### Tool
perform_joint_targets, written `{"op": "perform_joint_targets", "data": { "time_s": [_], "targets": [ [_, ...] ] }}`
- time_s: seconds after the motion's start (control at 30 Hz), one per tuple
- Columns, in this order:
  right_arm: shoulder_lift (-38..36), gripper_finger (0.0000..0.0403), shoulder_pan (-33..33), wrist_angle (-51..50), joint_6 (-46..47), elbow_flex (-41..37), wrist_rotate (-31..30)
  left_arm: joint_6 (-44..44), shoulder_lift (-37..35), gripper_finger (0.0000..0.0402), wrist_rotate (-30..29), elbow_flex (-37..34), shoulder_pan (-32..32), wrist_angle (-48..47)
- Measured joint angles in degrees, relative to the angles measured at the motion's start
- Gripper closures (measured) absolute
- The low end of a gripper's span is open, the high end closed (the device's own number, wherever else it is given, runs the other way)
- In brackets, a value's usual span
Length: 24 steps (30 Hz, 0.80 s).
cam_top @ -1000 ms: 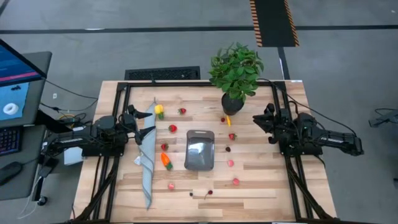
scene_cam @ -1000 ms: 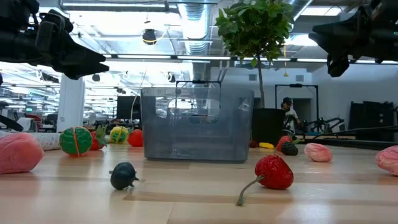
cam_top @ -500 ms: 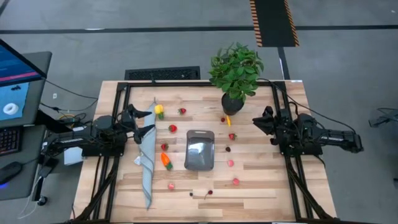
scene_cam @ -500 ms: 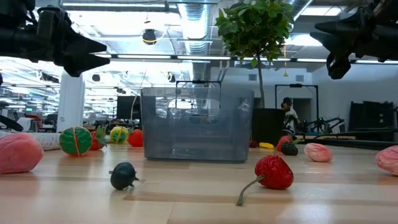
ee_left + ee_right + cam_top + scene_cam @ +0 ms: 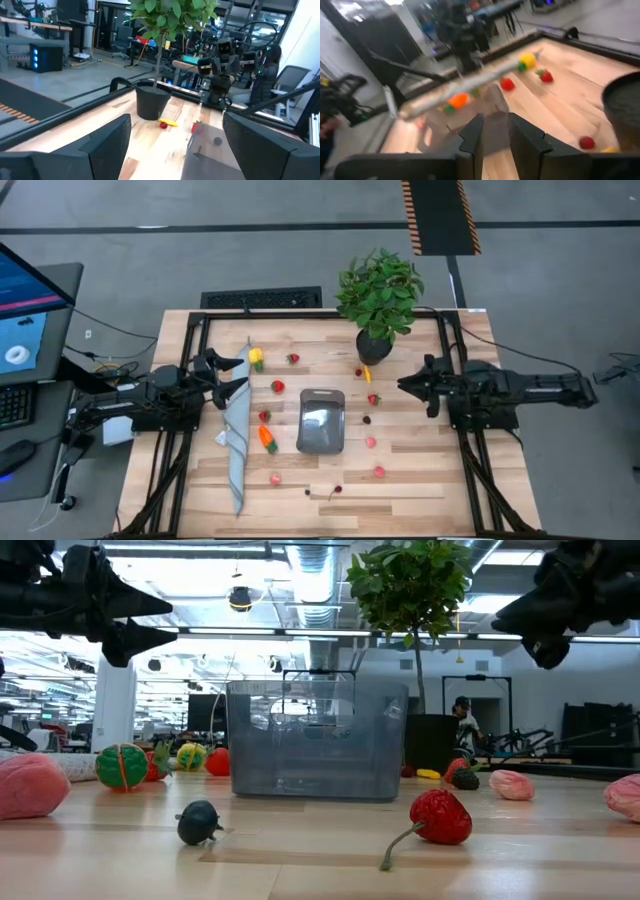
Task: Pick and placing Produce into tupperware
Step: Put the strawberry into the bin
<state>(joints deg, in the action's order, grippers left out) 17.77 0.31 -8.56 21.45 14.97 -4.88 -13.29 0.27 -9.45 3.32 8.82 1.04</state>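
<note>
Nothing in the tupperware (image 5: 321,421) yet; sits mid-table with its long axis running front to back, produce strewn on both sides of it. Right gripper (image 5: 412,387) raised above the table at the right edge, fingers a narrow gap apart and holding nothing, aimed across toward the tub. Nearest to it: a red berry (image 5: 373,399) just ahead on the table, between fingertips and tub, with a dark piece (image 5: 366,419) and a pink piece (image 5: 370,442) a little nearer the front edge. So a short reach forward and down, then onward the same way to the tub.

Left gripper (image 5: 233,375) also raised, jaws wide apart and empty, hovering over the far end of the grey cloth (image 5: 236,435). On its side: yellow piece (image 5: 256,357), red berry (image 5: 277,386), carrot (image 5: 266,437), all between cloth and tub. Judged: right arm better lined up, with berry and tub lying nearly along one line from it.
</note>
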Motion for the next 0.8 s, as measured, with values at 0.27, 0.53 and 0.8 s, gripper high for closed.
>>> {"op": "perform_joint_targets", "data": {
  "time_s": [0.27,0.53,0.8],
  "targets": [
    [18.1,0.0294,4.8,-9.7,4.5,14.0,-6.8,-3.9,0.0,0.0095,-0.4,0.0,0.0,-0.7],
    [36.8,0.0298,4.1,-30.6,16.4,25.6,-11.7,-5.0,0.0,0.0095,-2.4,0.1,0.0,-1.5],
    [48.1,0.0312,4.9,-29.9,17.3,27.4,-7.4,-5.0,0.0,0.0095,-8.4,0.1,0.0,-1.1]
  ]
}}
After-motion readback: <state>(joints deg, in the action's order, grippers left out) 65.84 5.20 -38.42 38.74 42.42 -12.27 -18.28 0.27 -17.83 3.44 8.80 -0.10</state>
